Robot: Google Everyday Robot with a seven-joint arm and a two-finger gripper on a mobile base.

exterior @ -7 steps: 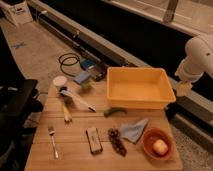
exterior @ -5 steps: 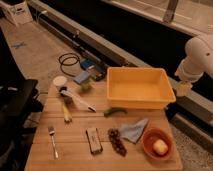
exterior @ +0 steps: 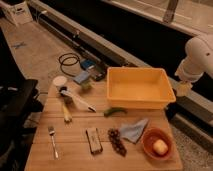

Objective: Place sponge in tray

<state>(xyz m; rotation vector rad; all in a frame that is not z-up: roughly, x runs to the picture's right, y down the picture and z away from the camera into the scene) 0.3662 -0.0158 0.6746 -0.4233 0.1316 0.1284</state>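
The yellow tray stands at the back right of the wooden table, and nothing shows inside it. The sponge, bluish and flat, lies at the table's back edge left of the tray, next to a small greenish object. My gripper hangs from the white arm just beyond the tray's right rim, off the table's side and far from the sponge. It appears to hold nothing.
A white cup, a dish brush and a yellow item lie at the left. In front lie a fork, a dark bar, grapes, a blue cloth, a green pepper and an orange bowl holding a fruit.
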